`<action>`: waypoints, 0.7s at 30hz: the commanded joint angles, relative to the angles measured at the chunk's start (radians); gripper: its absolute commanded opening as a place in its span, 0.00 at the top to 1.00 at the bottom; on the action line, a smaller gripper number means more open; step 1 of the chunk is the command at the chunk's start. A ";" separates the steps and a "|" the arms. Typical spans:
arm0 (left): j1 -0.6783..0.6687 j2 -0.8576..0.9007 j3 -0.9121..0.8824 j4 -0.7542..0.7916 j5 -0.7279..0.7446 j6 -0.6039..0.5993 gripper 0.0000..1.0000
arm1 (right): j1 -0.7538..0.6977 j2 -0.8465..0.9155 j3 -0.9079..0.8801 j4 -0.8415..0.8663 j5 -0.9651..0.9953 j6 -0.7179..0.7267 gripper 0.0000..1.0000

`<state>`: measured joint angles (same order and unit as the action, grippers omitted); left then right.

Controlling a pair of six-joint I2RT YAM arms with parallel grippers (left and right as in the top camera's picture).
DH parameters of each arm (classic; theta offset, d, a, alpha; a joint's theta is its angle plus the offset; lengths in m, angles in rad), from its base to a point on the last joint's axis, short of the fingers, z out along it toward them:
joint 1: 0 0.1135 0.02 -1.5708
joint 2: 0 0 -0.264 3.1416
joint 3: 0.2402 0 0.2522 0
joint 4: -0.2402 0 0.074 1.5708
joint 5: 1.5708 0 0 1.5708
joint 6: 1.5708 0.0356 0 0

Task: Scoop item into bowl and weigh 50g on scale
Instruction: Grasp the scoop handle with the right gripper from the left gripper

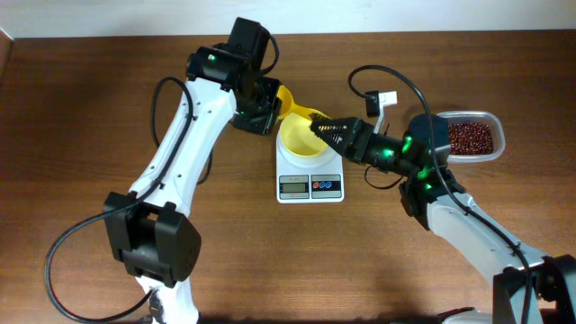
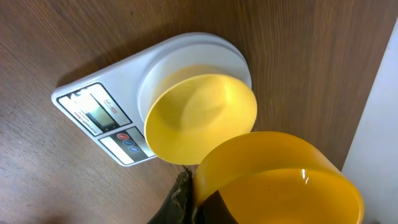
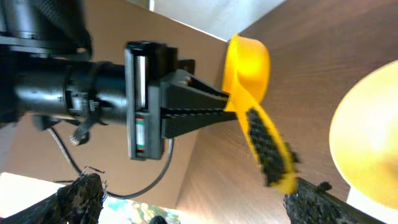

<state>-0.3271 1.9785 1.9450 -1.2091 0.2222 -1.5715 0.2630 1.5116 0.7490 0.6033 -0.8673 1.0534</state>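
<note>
A left gripper (image 3: 225, 104) pinches the neck of a glossy yellow plastic scoop (image 3: 249, 59) just beyond a round, smooth pale-yellow bowl (image 1: 301, 141) sitting on a white rectangular scale (image 1: 310, 186). The right gripper (image 1: 318, 126) stands spread at the scoop's handle. Grainy reddish-brown beans (image 1: 470, 138) fill a clear tub (image 1: 498, 135) at right.

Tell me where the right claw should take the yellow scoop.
Take the scoop by its free handle end, from the bowl side: the left claw pinches the neck beside the cup, leaving the handle pointing at the open right claw.
</note>
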 commanded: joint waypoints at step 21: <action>-0.053 -0.017 0.018 0.008 0.104 -0.006 1.00 | 0.005 0.000 0.002 -0.002 0.162 -0.059 0.48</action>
<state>-0.3801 1.9781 1.9450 -1.2022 0.3187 -1.5715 0.2626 1.5116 0.7490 0.5983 -0.7277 1.0084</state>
